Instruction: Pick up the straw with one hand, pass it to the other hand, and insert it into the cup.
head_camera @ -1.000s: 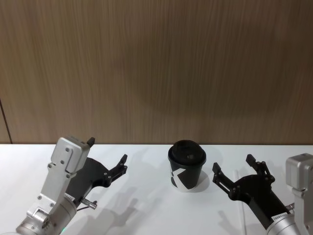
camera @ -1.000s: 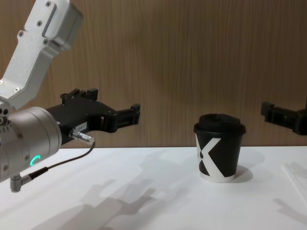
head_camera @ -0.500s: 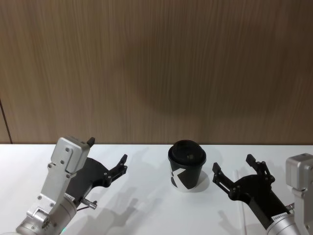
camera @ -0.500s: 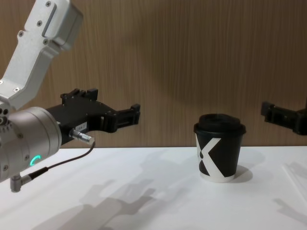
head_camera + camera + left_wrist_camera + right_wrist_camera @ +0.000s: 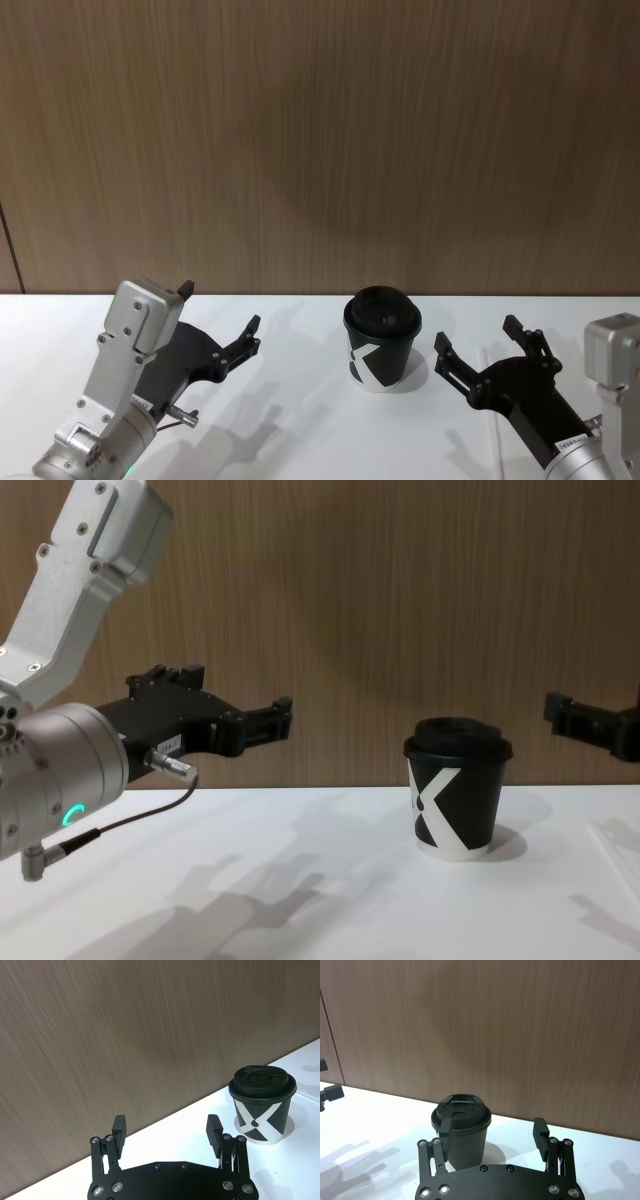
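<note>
Straw [image 5: 493, 440], thin white stick, seemingly lies beneath splayed right gripper [image 5: 478, 335]; left gripper [image 5: 220, 306] splayed, black domed cup [image 5: 381, 342] between.

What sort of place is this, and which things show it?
Likely a robot test bench: a white table against a wood-panelled wall, one lidded cup and a straw, with the left gripper and right gripper open either side.

Left tool [image 5: 220, 306] and right tool [image 5: 477, 335] hover, fingers spread.
</note>
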Tool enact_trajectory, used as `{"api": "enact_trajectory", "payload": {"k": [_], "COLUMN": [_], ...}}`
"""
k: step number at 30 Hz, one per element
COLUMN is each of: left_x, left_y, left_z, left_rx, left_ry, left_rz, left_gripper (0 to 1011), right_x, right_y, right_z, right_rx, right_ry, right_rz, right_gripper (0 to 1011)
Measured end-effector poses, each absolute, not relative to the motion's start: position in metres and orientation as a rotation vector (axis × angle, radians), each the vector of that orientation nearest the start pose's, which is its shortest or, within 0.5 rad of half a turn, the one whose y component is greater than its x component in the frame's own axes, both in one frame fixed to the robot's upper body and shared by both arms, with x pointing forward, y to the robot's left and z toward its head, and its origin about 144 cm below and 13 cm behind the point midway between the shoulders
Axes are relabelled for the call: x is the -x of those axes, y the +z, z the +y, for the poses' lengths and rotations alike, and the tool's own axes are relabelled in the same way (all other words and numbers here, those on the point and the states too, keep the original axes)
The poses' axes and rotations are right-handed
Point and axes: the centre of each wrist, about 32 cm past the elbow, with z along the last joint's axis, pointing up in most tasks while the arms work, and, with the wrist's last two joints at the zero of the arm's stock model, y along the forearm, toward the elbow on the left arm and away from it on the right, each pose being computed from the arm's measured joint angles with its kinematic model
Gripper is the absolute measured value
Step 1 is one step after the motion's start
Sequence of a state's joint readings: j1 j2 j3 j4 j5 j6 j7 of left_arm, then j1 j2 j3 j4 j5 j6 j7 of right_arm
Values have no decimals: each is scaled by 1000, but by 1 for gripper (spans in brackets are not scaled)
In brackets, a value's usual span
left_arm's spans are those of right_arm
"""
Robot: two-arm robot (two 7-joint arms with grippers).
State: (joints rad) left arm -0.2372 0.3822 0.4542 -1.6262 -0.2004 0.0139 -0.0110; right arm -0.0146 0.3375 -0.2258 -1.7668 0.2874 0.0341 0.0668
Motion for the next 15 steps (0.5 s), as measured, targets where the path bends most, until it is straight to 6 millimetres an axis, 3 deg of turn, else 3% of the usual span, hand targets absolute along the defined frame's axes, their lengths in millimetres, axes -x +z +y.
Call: {"api": "enact_trajectory", "payload": {"k": [15], "left_x": [-492], "left_y": [1204], "left_z": [198], "left_rx": [-61], "left_ry": [1124], "left_rz": [-268], "left_gripper": [1003], "right_x": [-443], "right_y": [1189], "right_z": [-237], "right_rx": [-26], "right_ry": [-1229], "right_rz": [-75], "right_gripper": [1001]}}
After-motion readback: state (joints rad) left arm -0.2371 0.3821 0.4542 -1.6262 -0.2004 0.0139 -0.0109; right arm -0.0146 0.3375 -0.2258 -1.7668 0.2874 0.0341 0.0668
